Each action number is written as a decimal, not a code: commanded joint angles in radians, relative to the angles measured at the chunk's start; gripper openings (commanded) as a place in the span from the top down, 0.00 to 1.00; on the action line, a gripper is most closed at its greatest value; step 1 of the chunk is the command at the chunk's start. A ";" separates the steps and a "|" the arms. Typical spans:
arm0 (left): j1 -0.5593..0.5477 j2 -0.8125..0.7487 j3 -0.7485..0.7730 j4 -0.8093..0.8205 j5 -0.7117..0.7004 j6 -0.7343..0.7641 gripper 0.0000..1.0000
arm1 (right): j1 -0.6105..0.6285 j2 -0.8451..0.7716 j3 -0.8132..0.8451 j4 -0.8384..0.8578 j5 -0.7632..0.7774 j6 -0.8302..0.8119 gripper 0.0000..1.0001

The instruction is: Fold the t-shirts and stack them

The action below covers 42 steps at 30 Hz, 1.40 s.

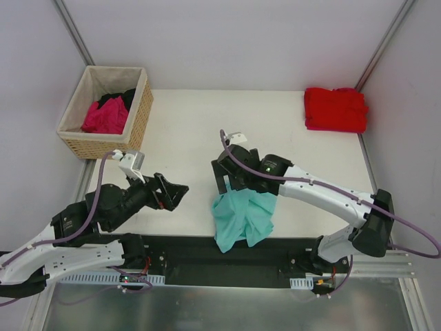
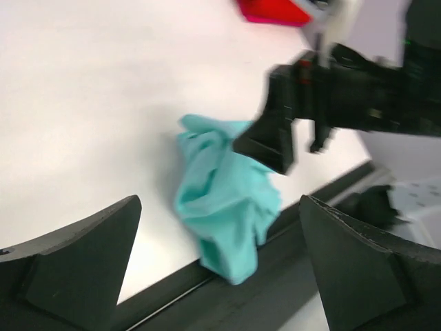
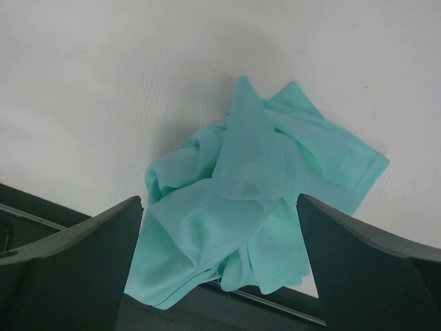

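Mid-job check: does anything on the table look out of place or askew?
Yes. The teal shirt lies crumpled at the near edge of the table, its lower part drooping over onto the black rail. The right claw hangs open above it, not gripping. The red shirt looks neatly folded at the far right corner.

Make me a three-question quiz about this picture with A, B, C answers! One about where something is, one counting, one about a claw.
1. How many shirts show in the basket? A one B two C four
2. Where is the red shirt? A in the basket B far right corner of the table C hanging off the near edge
3. The right claw is: A open over the teal shirt B shut on the teal shirt C shut on the red shirt
Answers: 1 B, a magenta shirt and a black shirt lie inside; 2 B, it sits folded there; 3 A, it stands wide open, gripping nothing.
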 commanded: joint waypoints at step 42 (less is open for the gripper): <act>0.375 0.300 -0.222 0.252 0.006 0.085 0.01 | 0.137 0.096 -0.197 0.089 0.058 0.128 0.99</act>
